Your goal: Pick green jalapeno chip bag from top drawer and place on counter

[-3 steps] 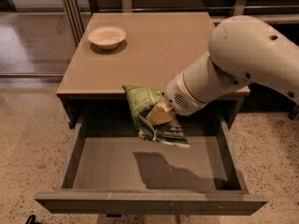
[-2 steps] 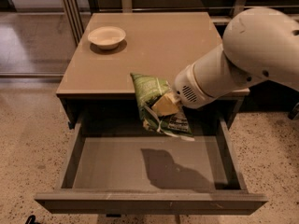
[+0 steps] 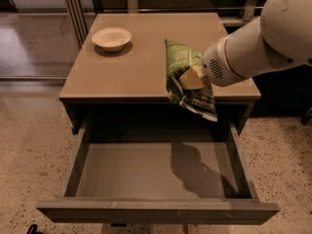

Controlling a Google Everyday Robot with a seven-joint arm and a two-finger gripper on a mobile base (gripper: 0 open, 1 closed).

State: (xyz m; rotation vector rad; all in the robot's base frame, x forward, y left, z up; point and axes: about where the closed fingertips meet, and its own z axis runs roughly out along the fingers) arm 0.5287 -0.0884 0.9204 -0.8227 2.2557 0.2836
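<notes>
The green jalapeno chip bag hangs in the air, gripped near its middle. My gripper is shut on it; a tan finger shows against the bag. The bag hovers over the front right edge of the counter, its lower white-label corner dangling past the edge above the drawer. The top drawer is pulled fully open below, its grey interior bare with the bag's shadow on it. My white arm comes in from the right.
A white bowl sits on the counter's back left. Metal table legs and rails stand behind the counter. Speckled terrazzo floor lies on both sides of the drawer.
My gripper has lifted the bag up and back out of the drawer, from just above its rear to above counter-edge height. The arm has risen and moved right.
</notes>
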